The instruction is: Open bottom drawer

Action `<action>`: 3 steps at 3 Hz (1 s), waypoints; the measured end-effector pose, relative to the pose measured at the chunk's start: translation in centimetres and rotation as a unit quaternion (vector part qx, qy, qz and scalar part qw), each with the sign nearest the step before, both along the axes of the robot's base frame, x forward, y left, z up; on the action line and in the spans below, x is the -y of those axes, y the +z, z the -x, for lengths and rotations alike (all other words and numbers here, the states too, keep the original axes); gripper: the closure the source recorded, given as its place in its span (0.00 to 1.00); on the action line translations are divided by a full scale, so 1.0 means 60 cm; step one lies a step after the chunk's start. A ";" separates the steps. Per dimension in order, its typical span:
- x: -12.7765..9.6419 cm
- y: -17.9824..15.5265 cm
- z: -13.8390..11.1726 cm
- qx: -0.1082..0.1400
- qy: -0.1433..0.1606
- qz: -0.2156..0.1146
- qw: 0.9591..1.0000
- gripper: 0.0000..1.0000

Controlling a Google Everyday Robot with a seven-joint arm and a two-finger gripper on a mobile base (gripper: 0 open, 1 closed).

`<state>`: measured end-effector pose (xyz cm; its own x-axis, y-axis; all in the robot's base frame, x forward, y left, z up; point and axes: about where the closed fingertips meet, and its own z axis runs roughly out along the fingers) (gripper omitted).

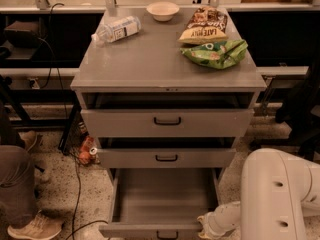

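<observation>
Three drawers fill the grey cabinet (167, 64); the bottom drawer (165, 196) is pulled far out. The gripper (204, 227) sits at the right end of its front, perhaps touching it; its grip I cannot tell.

The arm (280, 199) is smooth, off-white and glossy: a broad rounded housing at the near right, marked by two small dark holes (274, 184), narrowing to a slimmer wrist. The pale gripper (204, 225) sits at its left end.
</observation>
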<state>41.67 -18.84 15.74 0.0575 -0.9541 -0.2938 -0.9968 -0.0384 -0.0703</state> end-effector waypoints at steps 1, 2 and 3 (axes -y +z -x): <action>-0.001 -0.001 0.002 -0.001 0.000 0.000 1.000 0.14; -0.001 0.009 0.004 0.006 0.003 -0.010 1.000 0.00; 0.015 0.038 0.004 0.024 0.000 -0.020 1.000 0.00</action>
<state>41.45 -19.73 18.02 0.0719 -0.9420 -0.3279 -0.9923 -0.0342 -0.1193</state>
